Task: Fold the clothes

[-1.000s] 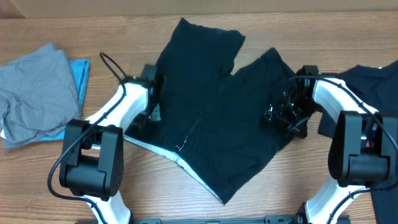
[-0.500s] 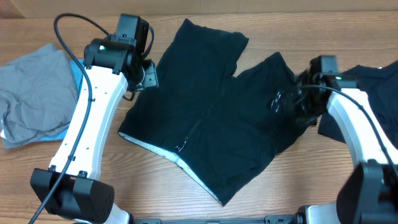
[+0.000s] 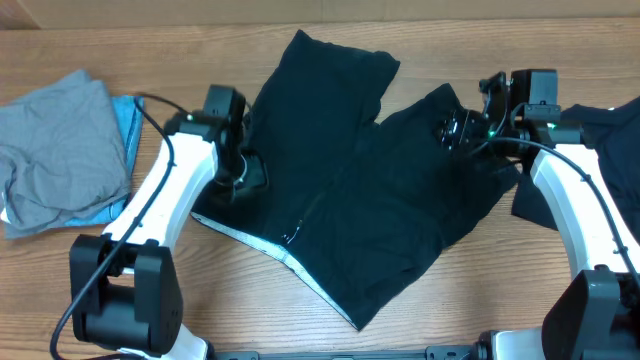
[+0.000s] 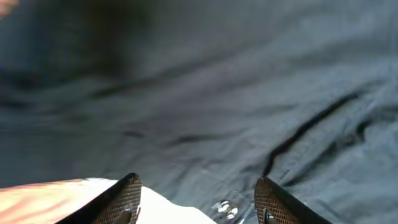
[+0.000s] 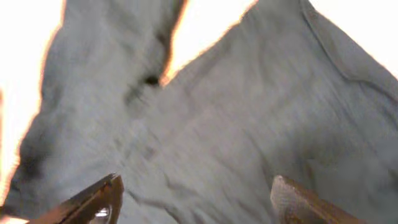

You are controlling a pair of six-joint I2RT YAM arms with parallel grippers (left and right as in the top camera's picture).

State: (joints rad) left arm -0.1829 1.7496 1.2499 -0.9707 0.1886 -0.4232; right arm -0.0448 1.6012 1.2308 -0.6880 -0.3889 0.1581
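A black pair of pants point(image 3: 350, 190) lies spread mid-table, its white-lined waist point(image 3: 250, 238) toward the front left and two legs reaching to the back and right. My left gripper point(image 3: 243, 172) hovers at the pants' left edge. In the left wrist view this gripper point(image 4: 199, 202) is open, with dark fabric point(image 4: 205, 93) and the white band point(image 4: 168, 208) below its fingers. My right gripper point(image 3: 455, 128) is over the end of the right leg. Seen from the right wrist, it point(image 5: 199, 199) is open above wrinkled fabric point(image 5: 217, 112), holding nothing.
A crumpled grey garment point(image 3: 55, 150) lies at the left on a light-blue piece point(image 3: 128, 120). Another black garment point(image 3: 610, 130) sits at the right edge. Bare wooden table point(image 3: 480, 290) shows in front of the pants.
The left gripper swung out to the back left, then returned to the pants' left edge. The right gripper moved back from mid-leg to the leg's end.
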